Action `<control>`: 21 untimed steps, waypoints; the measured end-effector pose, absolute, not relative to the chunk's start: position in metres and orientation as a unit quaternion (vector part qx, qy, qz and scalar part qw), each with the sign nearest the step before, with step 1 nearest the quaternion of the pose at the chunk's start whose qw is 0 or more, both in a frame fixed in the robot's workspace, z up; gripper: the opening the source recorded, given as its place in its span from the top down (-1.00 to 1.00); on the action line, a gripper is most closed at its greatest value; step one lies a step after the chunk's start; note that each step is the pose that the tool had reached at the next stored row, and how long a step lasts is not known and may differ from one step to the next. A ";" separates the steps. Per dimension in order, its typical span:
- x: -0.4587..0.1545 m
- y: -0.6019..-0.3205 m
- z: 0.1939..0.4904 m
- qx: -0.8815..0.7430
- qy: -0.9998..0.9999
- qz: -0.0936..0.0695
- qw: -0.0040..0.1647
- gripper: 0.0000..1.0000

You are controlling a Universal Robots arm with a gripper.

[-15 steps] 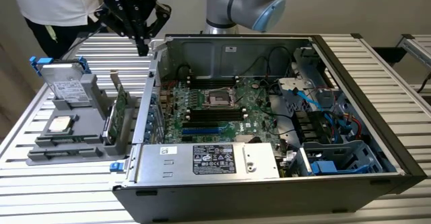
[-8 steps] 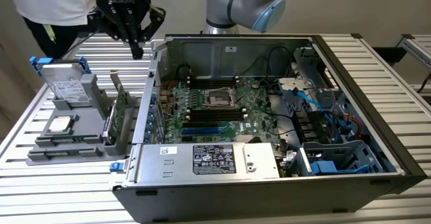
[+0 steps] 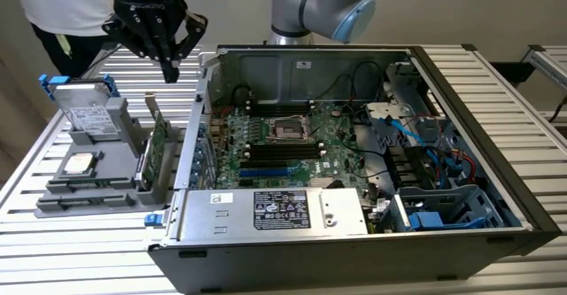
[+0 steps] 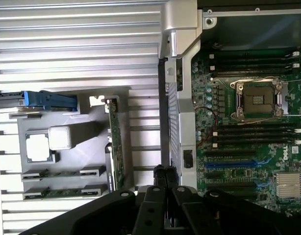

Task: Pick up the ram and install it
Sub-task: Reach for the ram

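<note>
Gripper point(image 3: 170, 74) hangs high beside the open computer case point(image 3: 522, 225), its fingers pinched together on nothing. The ram point(image 4: 61, 174) stands on edge in the grey holder tray point(image 4: 89, 147), well apart from the tips. I'd say the pick-up is not yet begun. A grasp calls for parted fingers, squared across the stick's long edges.

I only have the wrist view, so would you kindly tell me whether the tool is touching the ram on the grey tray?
Observer: No, the tool hangs in the air to the right of the grey tray, clear of the ram.
Operator: Is anybody near the table?
Observer: Yes, a person in a white top stands at its far edge, at the exterior view's left.
</note>
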State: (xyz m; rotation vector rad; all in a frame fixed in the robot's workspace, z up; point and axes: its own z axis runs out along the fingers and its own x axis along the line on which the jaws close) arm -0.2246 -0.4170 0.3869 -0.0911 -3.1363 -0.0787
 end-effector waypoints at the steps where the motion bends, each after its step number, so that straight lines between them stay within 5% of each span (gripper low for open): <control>1: -0.226 -0.418 0.387 -0.029 -0.999 -0.025 0.002 0.80; 21: -0.268 -0.429 0.377 -0.021 -0.999 -0.025 0.010 0.80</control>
